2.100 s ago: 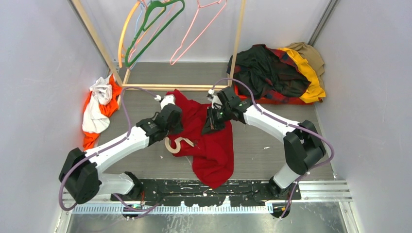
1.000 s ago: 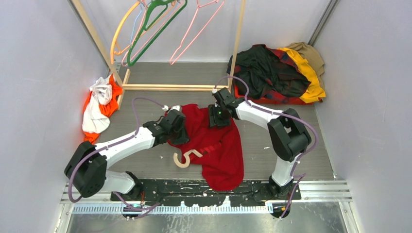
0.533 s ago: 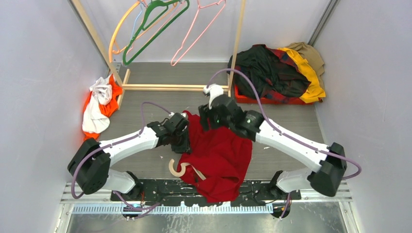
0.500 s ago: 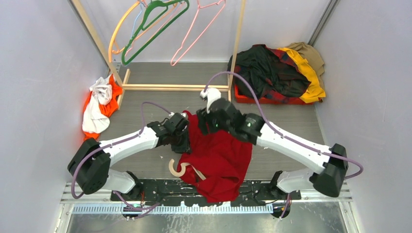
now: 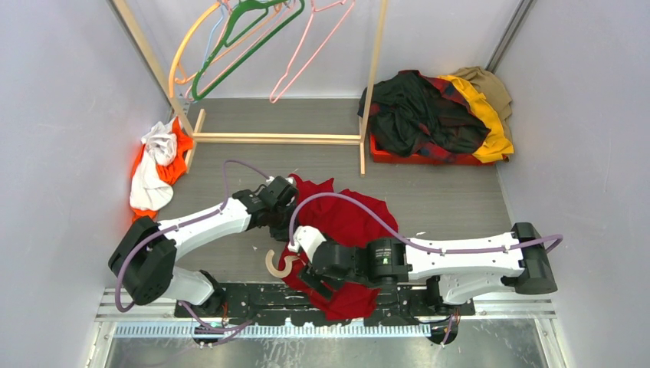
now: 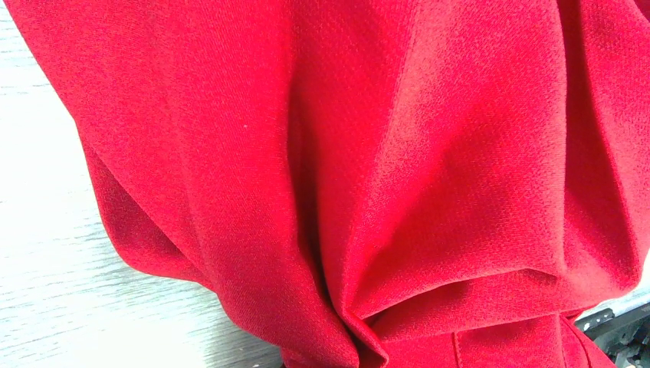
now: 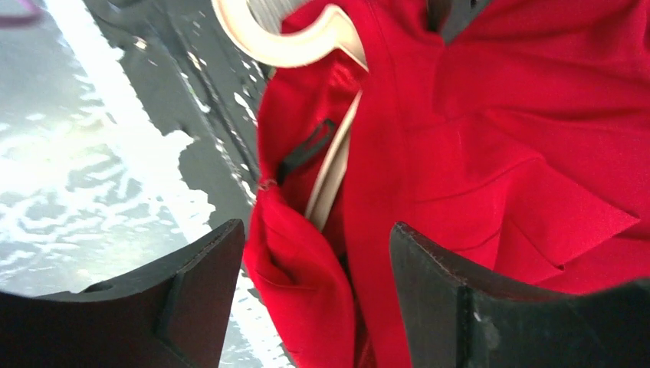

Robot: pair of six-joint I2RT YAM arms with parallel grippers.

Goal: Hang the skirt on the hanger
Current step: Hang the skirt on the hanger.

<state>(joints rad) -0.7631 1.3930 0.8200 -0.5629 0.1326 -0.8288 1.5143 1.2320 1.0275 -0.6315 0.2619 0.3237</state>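
The bright-red skirt (image 5: 345, 218) lies crumpled on the grey table between my arms and fills the left wrist view (image 6: 383, 153). My left gripper (image 5: 285, 226) is buried in its left edge, fingers hidden, and the folds pinch together at the jaws. The cream hanger (image 5: 276, 264) pokes its curved hook out from the skirt's near-left side. In the right wrist view the hanger (image 7: 333, 180) runs into the skirt's (image 7: 498, 115) waist opening. My right gripper (image 5: 313, 277) (image 7: 316, 226) is open well above the skirt's near part, a loose red fold between its black fingers (image 7: 199, 284).
A wooden rack (image 5: 276, 138) at the back carries green, pink and orange hangers (image 5: 238, 46). A pile of dark, plaid and yellow clothes (image 5: 437, 115) sits back right. An orange-and-white cloth (image 5: 157, 165) lies at the left wall. The black base rail (image 5: 253, 295) runs under my right gripper.
My right gripper has opened, left the skirt's far edge and swung across to above its near part by the hanger. The skirt slumped. The left gripper has moved down and sideways.
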